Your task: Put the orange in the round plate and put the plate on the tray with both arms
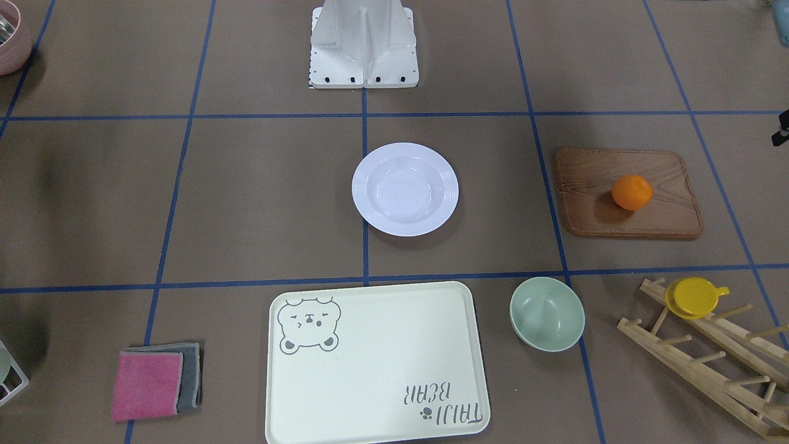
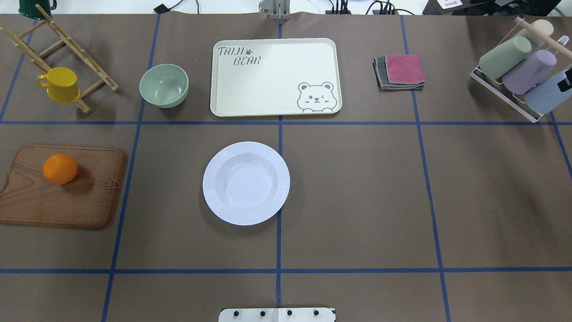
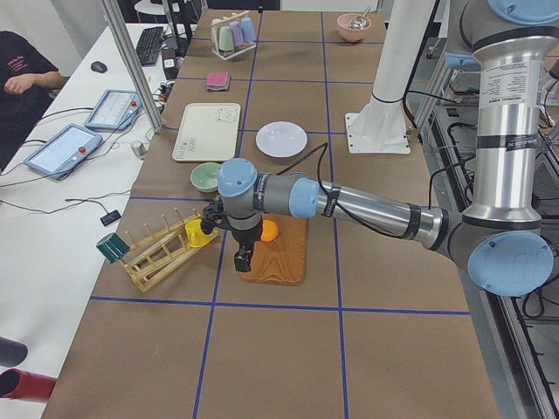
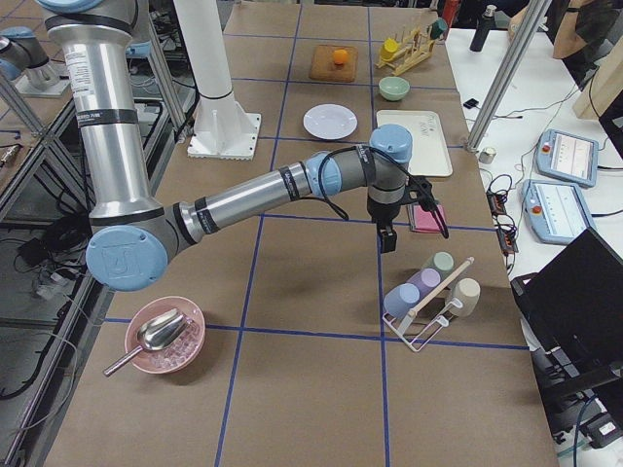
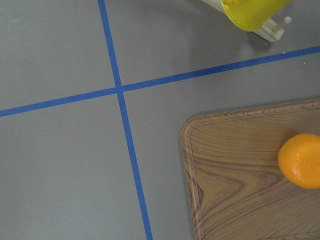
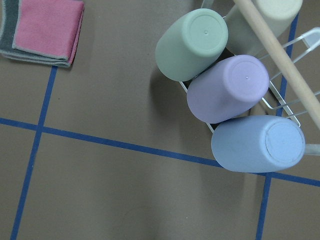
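**Orange** (image 2: 60,168): rests on the wooden board (image 2: 80,201) at the robot's left end of the tabletop (image 2: 357,201), on the board's far half.

**Plate** (image 2: 246,183): lies flat on the tabletop near the centre, well apart from the orange and the board.

**Tray** (image 2: 268,85): lies beyond the plate toward the far edge, apart from it. A green bowl (image 2: 164,85) stands just beside its left end.

**Left fingers** (image 3: 243,258): point down above bare tabletop beside the board, near the orange. Only the side view shows them, but they are wide open and hold nothing.

**Right fingers** (image 4: 387,237): hang over bare tabletop between a folded cloth (image 4: 426,218) and a rack of cups (image 4: 428,297). They are wide open too.
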Controlling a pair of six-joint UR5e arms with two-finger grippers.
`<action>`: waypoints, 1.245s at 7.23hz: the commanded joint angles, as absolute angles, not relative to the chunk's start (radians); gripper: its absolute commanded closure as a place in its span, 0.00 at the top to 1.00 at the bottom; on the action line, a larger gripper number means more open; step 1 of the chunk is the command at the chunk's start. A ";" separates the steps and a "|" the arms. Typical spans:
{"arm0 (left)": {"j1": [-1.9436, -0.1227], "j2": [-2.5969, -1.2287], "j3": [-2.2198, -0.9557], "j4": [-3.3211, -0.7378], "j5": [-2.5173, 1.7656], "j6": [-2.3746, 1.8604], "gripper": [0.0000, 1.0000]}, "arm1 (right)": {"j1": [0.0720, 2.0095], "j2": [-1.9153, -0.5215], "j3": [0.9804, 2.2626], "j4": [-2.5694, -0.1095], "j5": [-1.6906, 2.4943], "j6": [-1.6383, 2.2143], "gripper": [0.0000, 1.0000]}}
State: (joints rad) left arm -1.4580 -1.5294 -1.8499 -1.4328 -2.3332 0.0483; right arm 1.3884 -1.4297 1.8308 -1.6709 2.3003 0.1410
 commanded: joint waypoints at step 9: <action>-1.289 -1.618 -1.844 -1.546 -2.321 -0.352 0.99 | 0.916 -1.206 1.839 -1.328 2.362 0.788 1.00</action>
